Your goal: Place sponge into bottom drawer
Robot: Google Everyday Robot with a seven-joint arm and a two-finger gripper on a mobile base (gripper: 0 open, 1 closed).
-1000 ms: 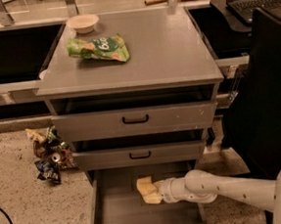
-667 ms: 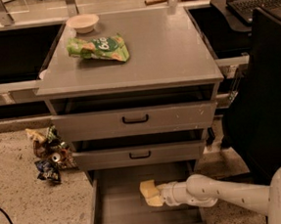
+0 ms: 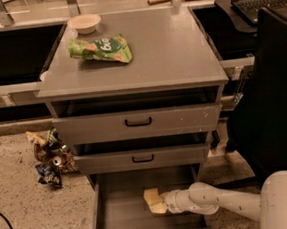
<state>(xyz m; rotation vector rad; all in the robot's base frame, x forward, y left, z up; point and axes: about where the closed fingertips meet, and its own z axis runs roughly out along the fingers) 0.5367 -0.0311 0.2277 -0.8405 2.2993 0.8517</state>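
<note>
The bottom drawer (image 3: 122, 219) of the grey cabinet stands pulled out, a wide plain grey tray. The pale yellow sponge (image 3: 151, 198) is low inside it, right of the middle. My gripper (image 3: 159, 203) reaches in from the right on a white arm (image 3: 226, 202) and is at the sponge, its white fingers around the sponge's right end. I cannot tell whether the sponge rests on the drawer floor or hangs just above it.
A green snack bag (image 3: 100, 49) and a white bowl (image 3: 84, 23) lie on the cabinet top. The two upper drawers with black handles (image 3: 138, 122) are slightly ajar. Crumpled wrappers (image 3: 49, 157) lie on the floor at left. A black chair (image 3: 273, 105) stands at right.
The gripper with the sponge has moved slightly lower and toward the drawer's front. Nothing else has moved.
</note>
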